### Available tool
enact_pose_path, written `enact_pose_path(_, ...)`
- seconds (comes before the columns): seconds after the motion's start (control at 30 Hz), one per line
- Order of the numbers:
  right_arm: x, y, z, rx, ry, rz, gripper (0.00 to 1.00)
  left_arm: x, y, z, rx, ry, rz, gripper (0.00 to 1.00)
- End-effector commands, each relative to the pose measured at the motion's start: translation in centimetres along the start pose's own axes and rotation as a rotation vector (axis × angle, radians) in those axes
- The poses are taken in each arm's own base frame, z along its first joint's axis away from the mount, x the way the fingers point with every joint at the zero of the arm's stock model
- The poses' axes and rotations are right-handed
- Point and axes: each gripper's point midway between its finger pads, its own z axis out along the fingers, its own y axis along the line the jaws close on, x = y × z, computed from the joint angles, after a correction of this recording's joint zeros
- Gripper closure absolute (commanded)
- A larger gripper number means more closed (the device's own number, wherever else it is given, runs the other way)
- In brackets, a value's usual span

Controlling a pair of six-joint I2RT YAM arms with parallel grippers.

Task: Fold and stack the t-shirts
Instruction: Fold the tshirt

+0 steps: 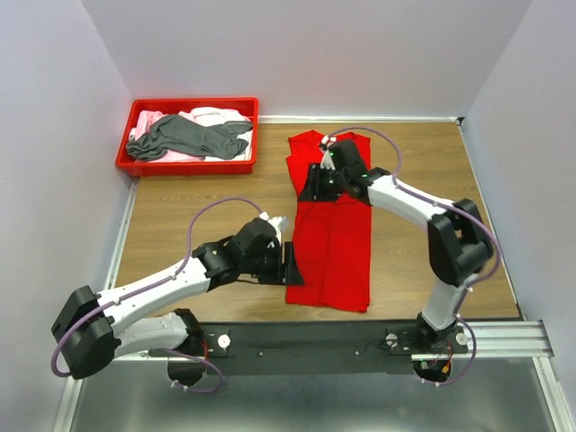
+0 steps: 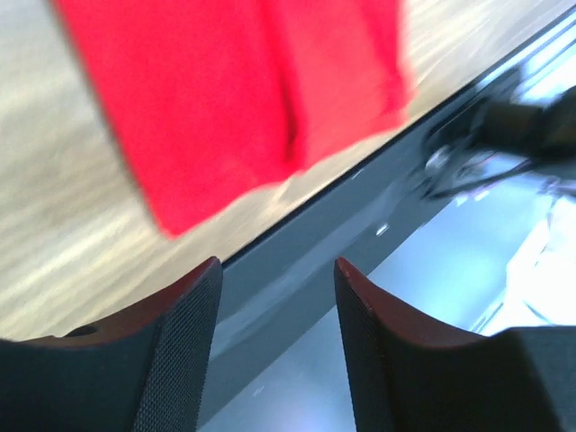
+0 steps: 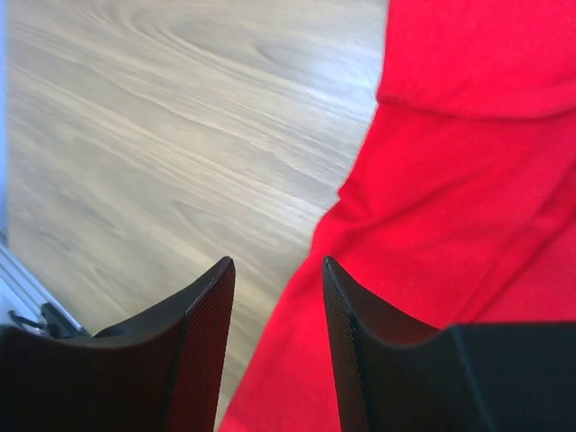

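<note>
A bright red t-shirt (image 1: 331, 229) lies folded into a long strip on the wooden table, collar at the far end. My left gripper (image 1: 290, 263) is open and empty beside the shirt's near left edge; the left wrist view shows the shirt's hem (image 2: 261, 99) beyond the fingers (image 2: 184, 346). My right gripper (image 1: 317, 184) is open and empty over the shirt's upper left edge, which shows in the right wrist view (image 3: 450, 225). A dark grey shirt (image 1: 189, 137) and pale pink and white shirts (image 1: 211, 117) lie in the tray.
A red plastic tray (image 1: 187, 166) stands at the far left corner. A black rail (image 1: 360, 337) carries the arm bases along the near table edge. White walls close in the left, back and right sides.
</note>
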Motion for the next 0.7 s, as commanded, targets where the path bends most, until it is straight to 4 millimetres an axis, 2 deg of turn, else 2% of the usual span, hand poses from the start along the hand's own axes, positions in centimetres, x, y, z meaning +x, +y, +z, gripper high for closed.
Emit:
enact_pose_path(0.0, -0.1, -0.1, -2.7, 0.033, -0.043, -0.044, 0.48, -2.2, 0.4, 0.7, -0.021, -0.052, -0.031, 0.37)
enact_pose_path(0.07, 0.3, -0.8, -2.9, 0.060, -0.042, -0.046, 0.50, -2.6, -0.5, 1.4, 0.029, -0.045, -0.011, 0.37)
enact_pose_path(0.1, 0.7, -1.5, -2.4, 0.079, -0.030, -0.046, 0.53, -2.2, -0.4, 2.1, 0.033, -0.018, -0.015, 0.40)
enact_pose_path(0.17, 0.3, -1.5, -1.6, 0.075, -0.026, -0.047, 0.63, -2.2, -0.6, 2.8, 0.049, -0.003, 0.002, 0.44)
enact_pose_path(0.2, 1.0, -2.0, -0.3, 0.078, 0.009, -0.043, 0.66, -2.3, -0.4, 3.5, 0.036, 0.009, 0.009, 0.48)
enact_pose_path(0.23, -0.1, -1.5, 0.1, 0.066, -0.006, -0.050, 0.72, -2.4, -0.1, 3.8, 0.024, 0.014, 0.026, 0.51)
enact_pose_path(0.3, 0.3, -2.5, 2.4, 0.087, 0.023, -0.038, 0.76, -2.6, 0.4, 4.6, 0.000, 0.023, 0.041, 0.55)
enact_pose_path(0.4, -1.4, -2.7, 4.4, 0.096, 0.007, -0.040, 0.79, -2.6, 1.2, 5.9, -0.032, 0.051, 0.063, 0.59)
enact_pose_path(0.47, -1.5, -3.2, 6.5, 0.093, 0.025, -0.042, 0.81, -2.1, 1.8, 6.8, -0.046, 0.090, 0.070, 0.59)
enact_pose_path(0.5, -0.7, -3.9, 7.3, 0.104, 0.048, -0.036, 0.81, -2.0, 2.1, 7.1, -0.053, 0.097, 0.072, 0.59)
enact_pose_path(0.57, -1.4, -4.0, 8.2, 0.107, 0.036, -0.037, 0.81, -1.7, 2.2, 7.3, -0.050, 0.114, 0.072, 0.60)
enact_pose_path(0.67, -1.3, -5.5, 10.1, 0.153, 0.039, -0.031, 0.81, -1.9, 2.3, 7.1, -0.054, 0.100, 0.071, 0.60)
